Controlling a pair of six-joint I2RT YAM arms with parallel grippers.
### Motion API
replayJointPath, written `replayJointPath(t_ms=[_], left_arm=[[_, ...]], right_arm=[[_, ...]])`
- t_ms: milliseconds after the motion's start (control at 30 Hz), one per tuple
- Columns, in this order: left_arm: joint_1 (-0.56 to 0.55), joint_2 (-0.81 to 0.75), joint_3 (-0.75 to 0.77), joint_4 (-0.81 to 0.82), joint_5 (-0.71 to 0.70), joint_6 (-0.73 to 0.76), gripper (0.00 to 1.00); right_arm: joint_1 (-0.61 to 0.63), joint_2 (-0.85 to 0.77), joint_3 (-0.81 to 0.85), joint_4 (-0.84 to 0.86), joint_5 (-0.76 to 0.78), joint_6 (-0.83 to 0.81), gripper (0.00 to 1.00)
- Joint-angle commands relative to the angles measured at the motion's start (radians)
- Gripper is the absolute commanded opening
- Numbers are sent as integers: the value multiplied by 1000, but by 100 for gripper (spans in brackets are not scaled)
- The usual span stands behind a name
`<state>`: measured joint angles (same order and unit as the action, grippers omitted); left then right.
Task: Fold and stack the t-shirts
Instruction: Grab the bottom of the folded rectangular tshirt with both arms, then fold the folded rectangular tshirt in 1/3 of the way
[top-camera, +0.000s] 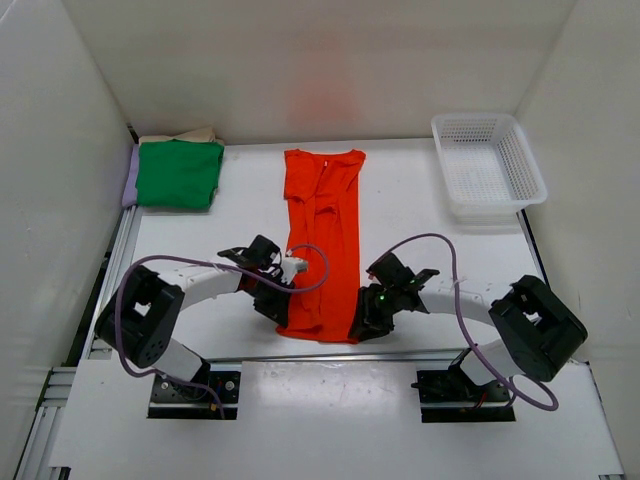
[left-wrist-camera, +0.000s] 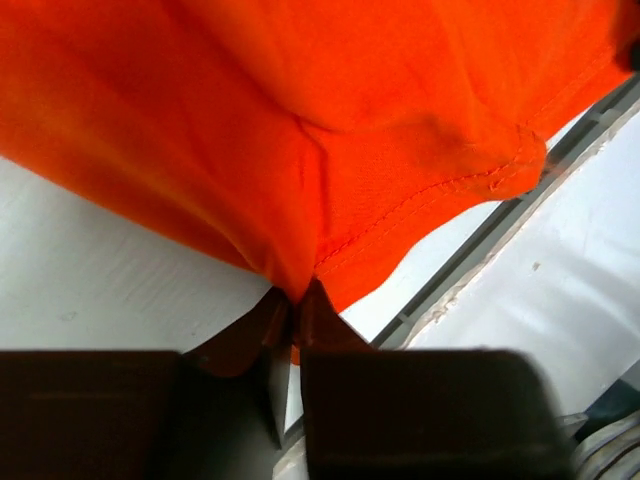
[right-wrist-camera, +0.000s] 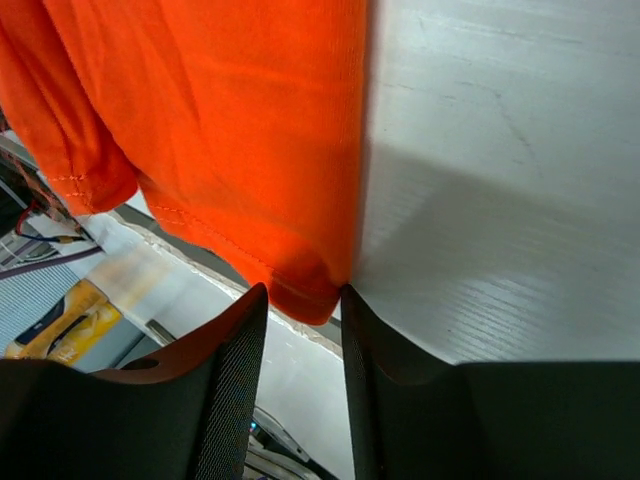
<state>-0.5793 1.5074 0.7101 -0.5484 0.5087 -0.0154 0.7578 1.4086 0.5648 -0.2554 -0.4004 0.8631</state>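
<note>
An orange-red t-shirt (top-camera: 325, 230) lies folded into a long strip down the middle of the table, with its hem at the near edge. My left gripper (top-camera: 272, 300) is at the hem's left corner. In the left wrist view that gripper (left-wrist-camera: 296, 300) is shut on a pinch of the orange cloth (left-wrist-camera: 300, 120). My right gripper (top-camera: 365, 320) is at the hem's right corner. In the right wrist view it (right-wrist-camera: 303, 295) stands open, and the corner of the orange cloth (right-wrist-camera: 220, 120) sits between its fingertips.
A folded green t-shirt (top-camera: 178, 173) tops a stack at the back left, with a beige one (top-camera: 180, 135) and a lilac edge (top-camera: 129, 180) showing under it. A white mesh basket (top-camera: 476, 119) stands at the back right. The table's near edge (left-wrist-camera: 480, 250) runs just below the hem.
</note>
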Motion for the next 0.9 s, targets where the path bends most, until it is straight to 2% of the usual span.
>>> replayJointPath(t_ms=[0,33,200,300,333,433,500,600,700,867], left_arm=[[-4,-44,-18,7,10,15,14],[-4,-44,-18,7,10,15,11],[-4,-82,-37,7,45,15,11],[-4,-113,-47,7,45,15,11],[-4,-127,-47,7,54,15,11],[-4,-157,-31,-27,89,15,11],[-4,-171,43,-73,90,15,11],[32,-181,190,-195,12,15,11],[105,-124,325,-295,-13,15,11],[234,43,520,-340,-4,15,11]], right_arm=[[15,16,-2,-4,-35,2,42],[15,16,-2,-14,-35,2,43],[15,16,-23,-41,-35,2,43],[15,38,-2,-32,-54,2,22],[15,38,7,-31,-54,2,11],[15,27,61,-42,-34,-7,2],[3,12,122,-67,-11,-18,0],[-57,-16,214,-165,34,-68,0],[-139,-26,357,-264,77,-108,0],[-265,90,550,-333,95,-193,0]])
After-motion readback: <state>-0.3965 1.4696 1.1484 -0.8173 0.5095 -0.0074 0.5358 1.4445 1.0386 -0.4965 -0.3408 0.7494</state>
